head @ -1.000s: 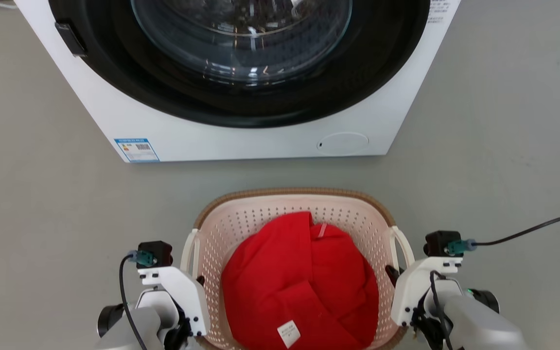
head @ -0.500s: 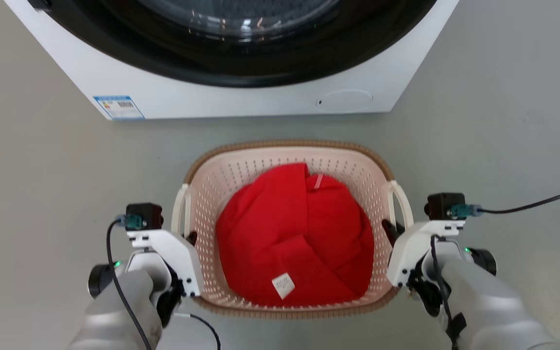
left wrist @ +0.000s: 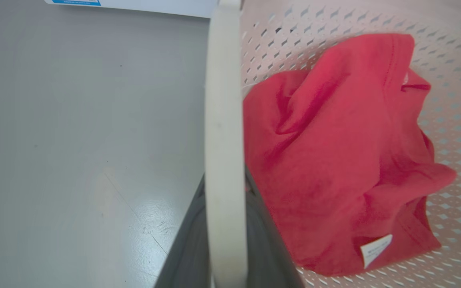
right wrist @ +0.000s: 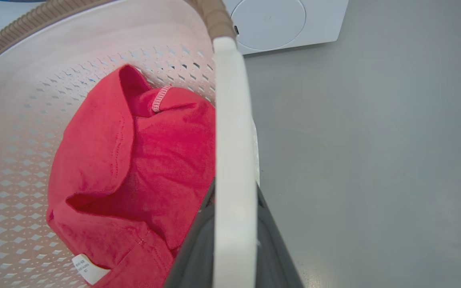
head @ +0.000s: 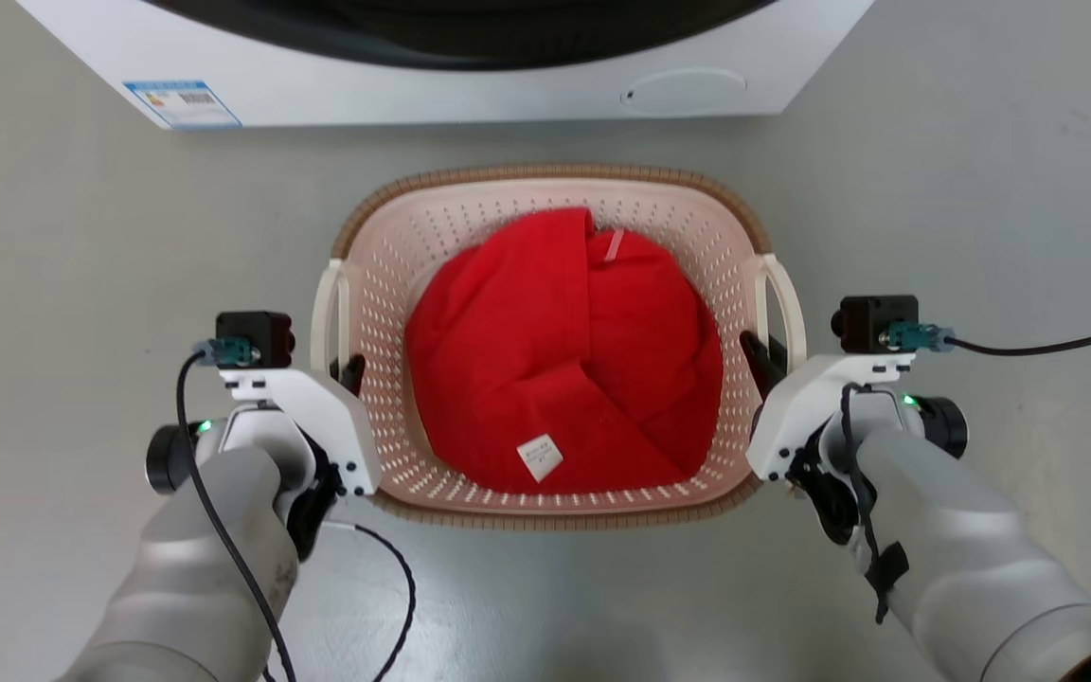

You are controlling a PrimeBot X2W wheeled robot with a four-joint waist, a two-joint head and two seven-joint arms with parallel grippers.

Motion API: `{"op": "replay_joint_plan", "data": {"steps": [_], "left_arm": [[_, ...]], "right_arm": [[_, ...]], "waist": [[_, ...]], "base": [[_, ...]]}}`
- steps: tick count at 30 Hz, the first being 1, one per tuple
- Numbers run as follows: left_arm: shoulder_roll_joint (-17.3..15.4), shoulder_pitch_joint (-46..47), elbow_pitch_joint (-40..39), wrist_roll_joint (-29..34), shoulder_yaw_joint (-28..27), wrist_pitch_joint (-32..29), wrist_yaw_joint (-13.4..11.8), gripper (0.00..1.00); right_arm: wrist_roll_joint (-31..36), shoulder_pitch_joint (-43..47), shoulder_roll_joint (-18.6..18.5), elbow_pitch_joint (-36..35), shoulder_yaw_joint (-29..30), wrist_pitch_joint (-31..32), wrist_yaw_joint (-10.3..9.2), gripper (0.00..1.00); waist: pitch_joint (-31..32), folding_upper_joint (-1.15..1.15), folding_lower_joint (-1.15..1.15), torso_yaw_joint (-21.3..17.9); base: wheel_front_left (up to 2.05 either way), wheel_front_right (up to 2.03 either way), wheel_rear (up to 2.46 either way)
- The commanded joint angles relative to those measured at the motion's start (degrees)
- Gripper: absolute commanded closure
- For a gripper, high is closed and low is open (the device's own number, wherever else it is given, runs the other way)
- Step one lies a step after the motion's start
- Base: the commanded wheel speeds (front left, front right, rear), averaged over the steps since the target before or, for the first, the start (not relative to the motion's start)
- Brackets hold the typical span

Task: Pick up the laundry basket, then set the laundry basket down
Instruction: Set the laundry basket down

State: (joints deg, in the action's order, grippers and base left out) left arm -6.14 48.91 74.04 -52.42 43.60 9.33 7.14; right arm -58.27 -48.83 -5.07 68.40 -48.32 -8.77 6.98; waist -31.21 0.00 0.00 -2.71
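The laundry basket point(head: 545, 180), cream with perforated sides and a brown woven-look rim, sits in front of me with a red garment point(head: 555, 350) bundled inside. My left gripper point(head: 348, 371) is shut on the basket's white left handle point(left wrist: 222, 120), with a dark finger point(left wrist: 186, 248) on either side of it. My right gripper point(head: 761, 358) is shut on the white right handle point(right wrist: 232, 120) in the same way, its dark fingers point(right wrist: 194, 248) flanking the bar. Whether the basket's underside touches the floor is hidden.
A white washing machine point(head: 470, 95) stands just beyond the basket's far rim, with a blue label point(head: 184, 102) at its lower left corner. Grey floor point(head: 981, 189) spreads on both sides. A black cable point(head: 1047, 339) runs right from the right wrist.
The whole head picture has shifted upward, so the camera has tipped down. Basket and both grippers keep the same hold and now look slightly larger and higher in the picture.
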Motion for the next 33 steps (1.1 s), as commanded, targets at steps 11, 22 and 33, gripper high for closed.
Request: {"op": "replay_joint_plan", "data": {"steps": [11,22,33], "left_arm": [[-3.81,6.55,-0.16,0.98,-0.86,2.75,-0.9,1.0],[-3.88,11.83,-0.16,1.93,-0.58,4.56,-2.08,1.0],[-4.52,14.08,-0.51,3.05,-0.62,5.53,-2.97,1.0]], "right_arm": [[-1.6,-4.55,-0.88,-1.63,-2.62,-3.0,0.51,1.0],[-2.8,-9.75,-1.18,-1.74,-4.16,-4.67,0.51,1.0],[-5.08,-10.55,-0.55,-2.64,-4.96,-5.77,0.51,1.0]], "waist": [[-8.14,0.0,0.0,0.57],[-14.02,0.0,0.0,1.22],[-16.39,0.0,0.0,1.53]], "base": [[0.0,0.0,0.0],[0.0,0.0,0.0],[0.0,0.0,0.0]]}}
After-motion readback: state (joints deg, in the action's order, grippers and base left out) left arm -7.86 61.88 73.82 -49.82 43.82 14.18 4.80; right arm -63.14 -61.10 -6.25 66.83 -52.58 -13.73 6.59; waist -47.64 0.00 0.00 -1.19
